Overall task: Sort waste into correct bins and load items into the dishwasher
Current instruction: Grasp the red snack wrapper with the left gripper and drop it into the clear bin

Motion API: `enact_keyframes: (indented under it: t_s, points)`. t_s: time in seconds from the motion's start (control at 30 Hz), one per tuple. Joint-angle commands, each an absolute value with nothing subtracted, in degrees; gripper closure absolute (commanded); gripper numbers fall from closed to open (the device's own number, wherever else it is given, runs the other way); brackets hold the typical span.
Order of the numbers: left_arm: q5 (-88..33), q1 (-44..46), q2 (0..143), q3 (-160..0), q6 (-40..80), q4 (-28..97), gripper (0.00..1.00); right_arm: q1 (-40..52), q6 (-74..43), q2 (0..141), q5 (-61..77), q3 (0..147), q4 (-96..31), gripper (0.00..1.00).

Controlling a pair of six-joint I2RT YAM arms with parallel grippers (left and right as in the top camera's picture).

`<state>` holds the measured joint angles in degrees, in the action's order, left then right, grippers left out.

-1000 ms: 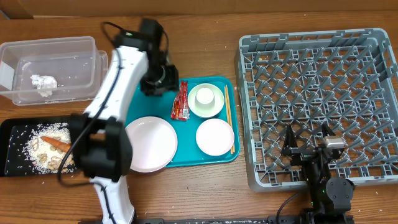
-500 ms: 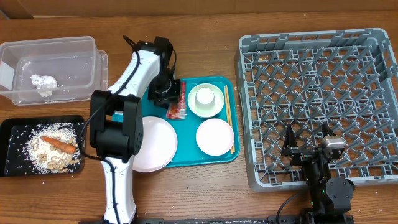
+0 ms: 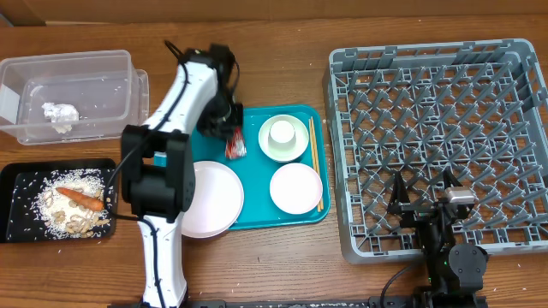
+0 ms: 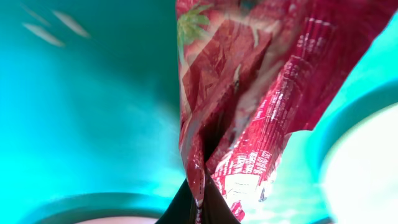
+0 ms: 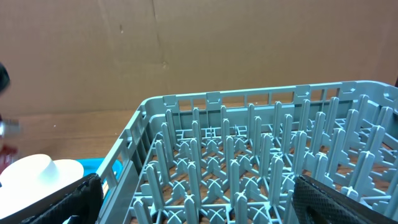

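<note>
Right now the red shiny wrapper is over the left part of the teal tray, just left of the white bowl, and it sits directly in the left gripper. On the left wrist camera the wrapper fills most of the view, its crinkled end drawn into a narrow fold where the 2 dark fingers meet, so I read that gripper as clamped tight on the foil with no gap. I cannot tell whether the wrapper's far end touches the tray or hangs just above it. A small white cup sits in the bowl, the small plate lies just in front of it, and the wooden chopsticks lie along the tray's right side. The large plate overlaps the tray's front-left corner. Further left, the clear tub holds the crumpled paper ball, and the black tray holds the rice and the carrot stick. Well apart on the right, the right gripper hovers at the front edge of the grey dish rack, jaws spread wide and holding nothing.
</note>
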<state>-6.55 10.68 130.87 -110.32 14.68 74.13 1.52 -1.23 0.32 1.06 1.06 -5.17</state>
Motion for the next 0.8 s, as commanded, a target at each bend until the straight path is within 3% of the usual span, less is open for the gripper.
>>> enact_keyframes:
  t_s: [0.0, 0.23, 0.47, 0.5, 0.53, 0.6, 0.63, 0.77]
  points:
    - [-4.6, 6.7, 121.9, -118.0, 16.4, 74.0, 0.96, 1.5, -0.8, 0.2, 0.9, 0.5, -4.8, 0.00]
    - [2.3, -5.5, 113.3, -123.1, 25.8, 70.1, 0.96, 1.5, -0.8, 0.2, 0.9, 0.5, -4.8, 0.00]
    - [2.3, -17.3, 114.8, -122.5, 27.1, 68.9, 0.93, 1.5, -0.8, 0.2, 0.9, 0.5, -4.8, 0.00]
    - [2.3, -18.2, 115.4, -122.2, 27.1, 68.8, 0.87, 1.5, -0.8, 0.2, 0.9, 0.5, -4.8, 0.00]
    - [2.3, -19.0, 116.2, -121.9, 27.1, 68.5, 0.63, 1.5, -0.8, 0.2, 0.9, 0.5, -4.8, 0.00]
    - [1.8, -20.3, 118.2, -121.9, 27.1, 68.4, 0.05, 1.5, -0.8, 0.2, 0.9, 0.5, -4.8, 0.00]
    - [1.5, -20.7, 119.1, -121.9, 27.0, 68.3, 0.00, 1.5, -0.8, 0.2, 0.9, 0.5, -4.8, 0.00]
    - [-0.2, -21.5, 121.2, -121.9, 27.0, 69.7, 0.00, 1.5, -0.8, 0.2, 0.9, 0.5, -4.8, 0.00]
